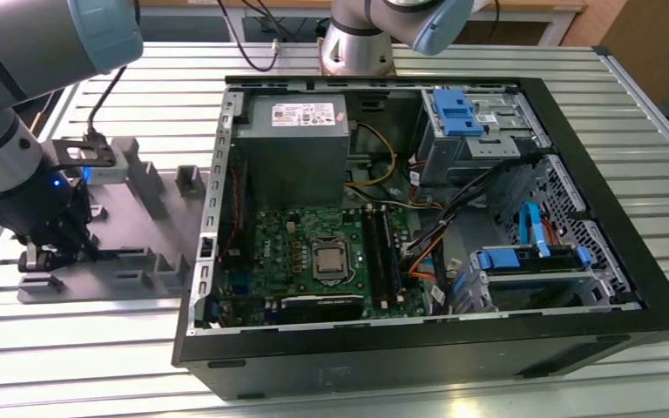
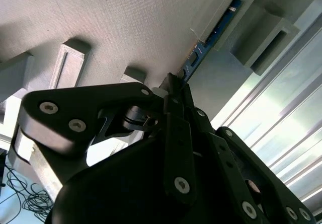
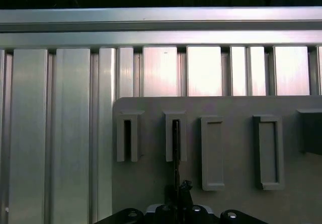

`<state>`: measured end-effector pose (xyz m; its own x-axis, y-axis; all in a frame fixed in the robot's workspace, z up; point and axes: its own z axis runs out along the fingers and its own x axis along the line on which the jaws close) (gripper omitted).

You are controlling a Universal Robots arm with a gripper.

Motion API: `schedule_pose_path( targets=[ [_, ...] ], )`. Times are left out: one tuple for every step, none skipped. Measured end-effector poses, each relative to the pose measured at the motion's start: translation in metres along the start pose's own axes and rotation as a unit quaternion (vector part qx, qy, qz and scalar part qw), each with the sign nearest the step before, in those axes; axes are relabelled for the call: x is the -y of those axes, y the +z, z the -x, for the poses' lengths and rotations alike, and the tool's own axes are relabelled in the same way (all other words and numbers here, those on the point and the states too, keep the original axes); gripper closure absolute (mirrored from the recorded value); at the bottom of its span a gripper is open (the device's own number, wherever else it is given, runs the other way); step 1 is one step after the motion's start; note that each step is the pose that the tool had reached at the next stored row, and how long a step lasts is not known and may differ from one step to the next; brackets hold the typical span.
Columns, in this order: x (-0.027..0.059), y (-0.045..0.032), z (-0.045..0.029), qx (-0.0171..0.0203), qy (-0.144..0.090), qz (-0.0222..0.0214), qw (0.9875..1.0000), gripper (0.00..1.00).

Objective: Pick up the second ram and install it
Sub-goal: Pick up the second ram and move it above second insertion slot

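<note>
Hand [image 1: 42, 257] sits low over the grey holder [image 1: 137, 174] on the worktop [image 1: 79, 348], at the exterior view's left and well apart from the open case [image 1: 428, 348]. In the second wrist view its fingers [image 2: 171, 133] come together around the near end of the ram [image 2: 211, 35]. As far as I can judge, it is closed on the stick and not merely beside it.

The ram stands on edge in one of the holder's raised slots, and its far end sits in a grey pocket. In the first wrist view it shows as a thin dark line [image 3: 176, 143] running from the slot down to the hand [image 3: 182, 189]. The other pockets alongside look vacant. It does not look lifted clear, since its lower edge seems to be down in the holder.

The stick should be light and stiff but thin, so a sideways push could flex or crack it. The small chips on its faces and the contact edge are the fragile parts. The flat faces give the pads a smooth, somewhat slippery surface. The best hold is across the thickness, on the upper part away from the contacts, and square to the stick so it comes straight out of the slot without tilting. The board [image 1: 300, 252] lies flat inside the case.
</note>
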<state>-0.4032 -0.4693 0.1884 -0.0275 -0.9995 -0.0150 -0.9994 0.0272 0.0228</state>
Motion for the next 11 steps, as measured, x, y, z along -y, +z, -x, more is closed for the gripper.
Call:
schedule_pose_path(
  targets=[
    [0.0,-0.0002,0.0,0.0,0.0,0.0,1.0,0.86],
    [0.0,-0.0007,0.0,-0.0001,0.0,0.0,1.0,0.86],
    [0.0,-0.0012,0.0,0.0,0.0,0.0001,1.0,0.86],
    [0.0,-0.0018,0.0,0.0,0.0,0.0,1.0,0.86],
    [-0.0001,-0.0024,0.0,0.0,0.0,0.0,1.0,0.86],
    [-0.0001,-0.0029,0.0,0.0,0.0,0.0,1.0,0.86],
    [-0.0001,-0.0036,0.0,0.0,0.0,0.0,1.0,0.86],
    [-0.0001,-0.0043,0.0001,0.0,0.0,0.0,1.0,0.86],
    [-0.0001,-0.005,0.0001,0.0,0.0,0.0,1.0,0.86],
    [-0.0002,-0.0058,0.0001,0.0,0.0,0.0,1.0,0.86],
    [-0.0002,-0.0067,0.0001,0.0,0.0,0.0,1.0,0.86]
  ],
)
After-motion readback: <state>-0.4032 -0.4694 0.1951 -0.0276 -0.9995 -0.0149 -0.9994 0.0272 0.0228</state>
